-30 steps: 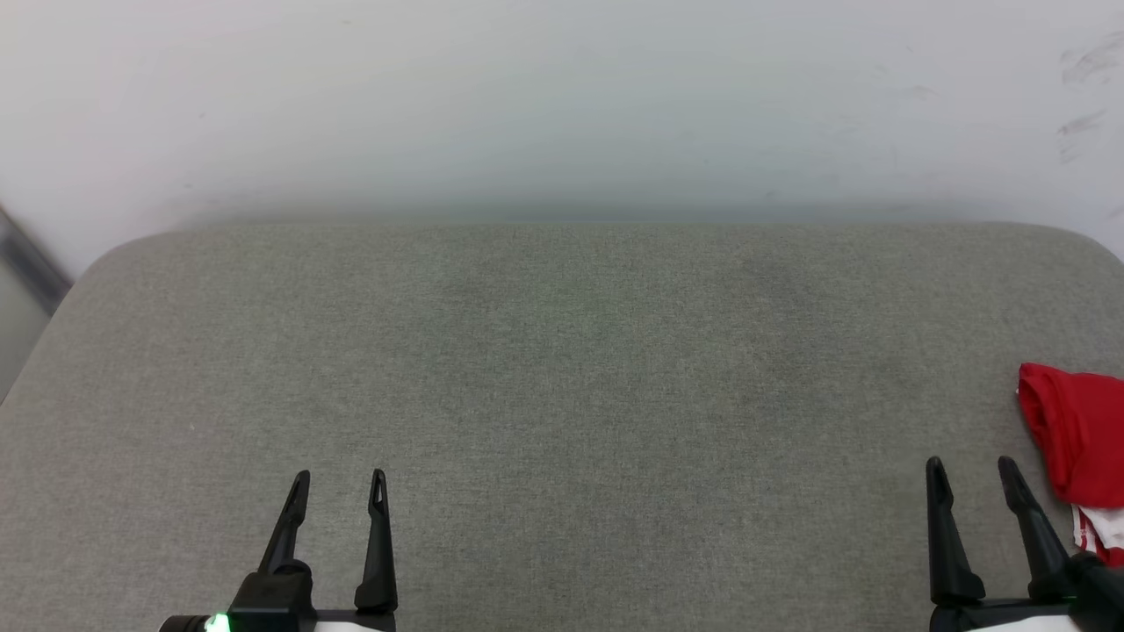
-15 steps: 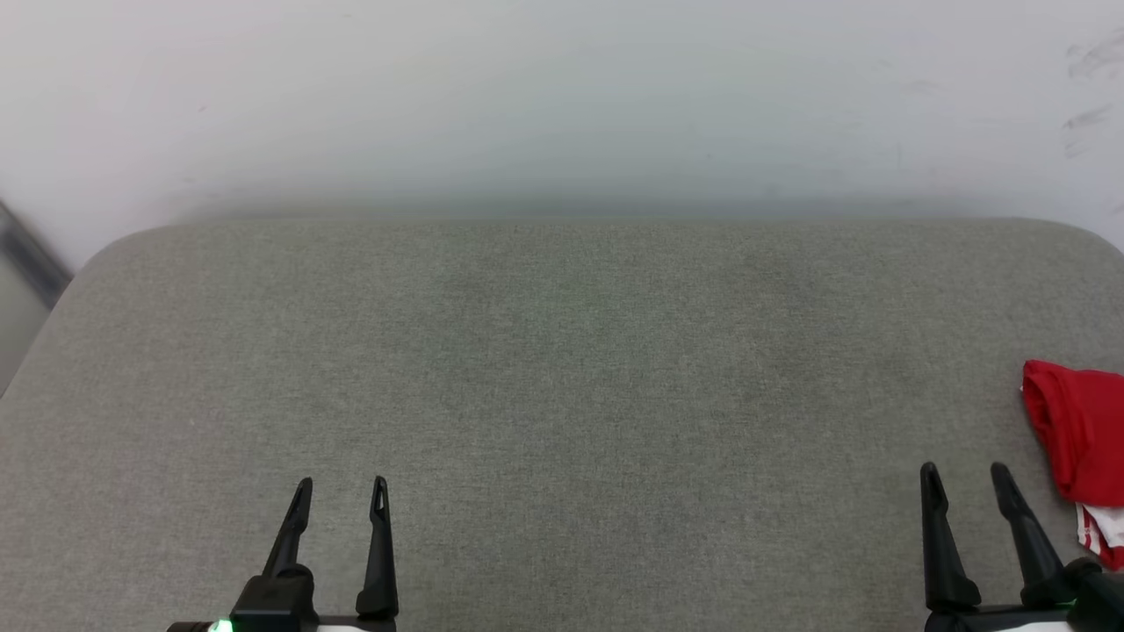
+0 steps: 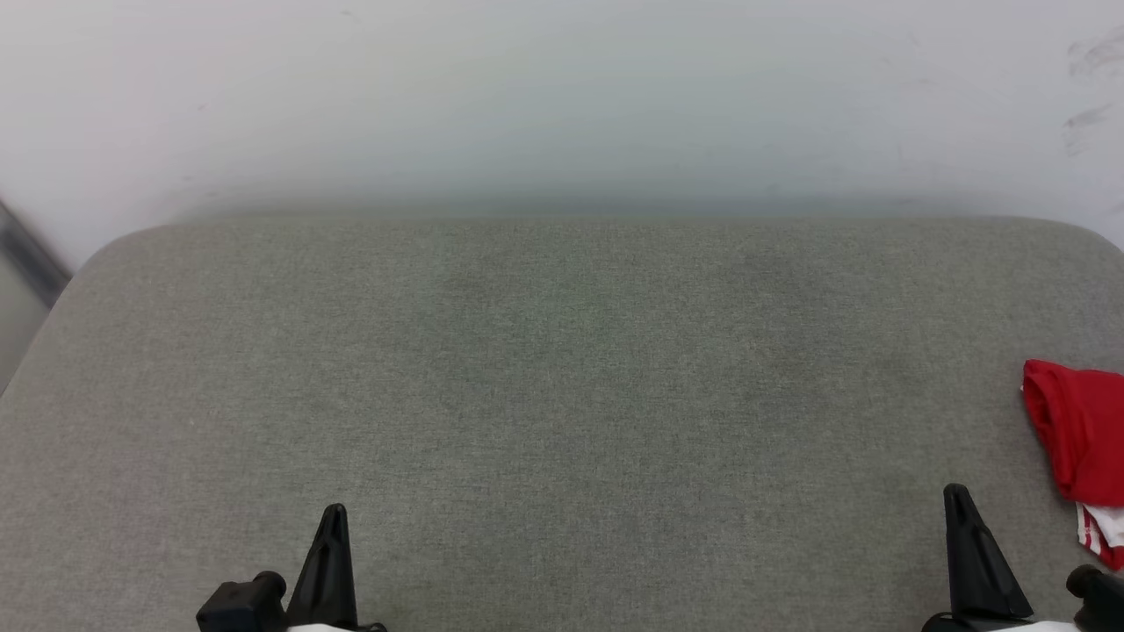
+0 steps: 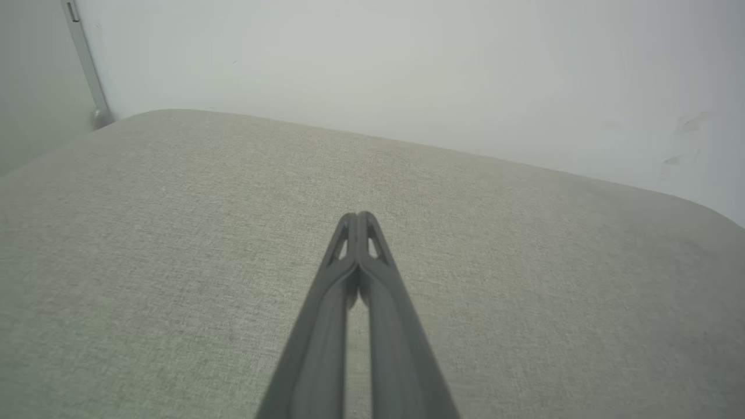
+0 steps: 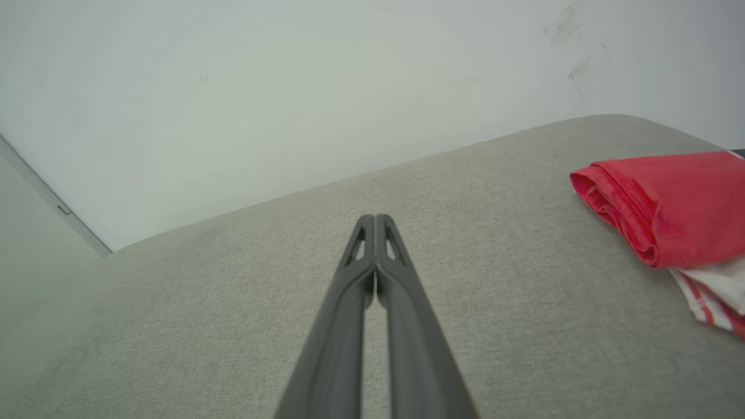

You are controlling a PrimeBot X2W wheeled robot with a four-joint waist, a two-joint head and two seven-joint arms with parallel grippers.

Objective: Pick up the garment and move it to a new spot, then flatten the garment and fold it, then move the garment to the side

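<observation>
The garment (image 3: 1080,430), a folded red T-shirt with a white, red-striped edge showing underneath, lies at the right edge of the grey cushion (image 3: 562,369). In the right wrist view the garment (image 5: 675,203) sits to the right of my right gripper (image 5: 375,218), apart from it. My right gripper (image 3: 957,491) is shut with nothing in it, at the lower right, left of the garment. Over the bare cushion at the lower left, my left gripper (image 3: 334,511) is shut and empty too. The left wrist view shows my left gripper (image 4: 358,216) with both fingers pressed together.
A pale wall (image 3: 562,96) rises behind the cushion's far edge. A grey metal strip (image 3: 26,254) runs down at the far left. Scuff marks (image 3: 1084,114) mark the wall at the upper right.
Both grippers have shut, their fingers coming together, and both have drawn back toward the bottom edge. The garment has not moved.
</observation>
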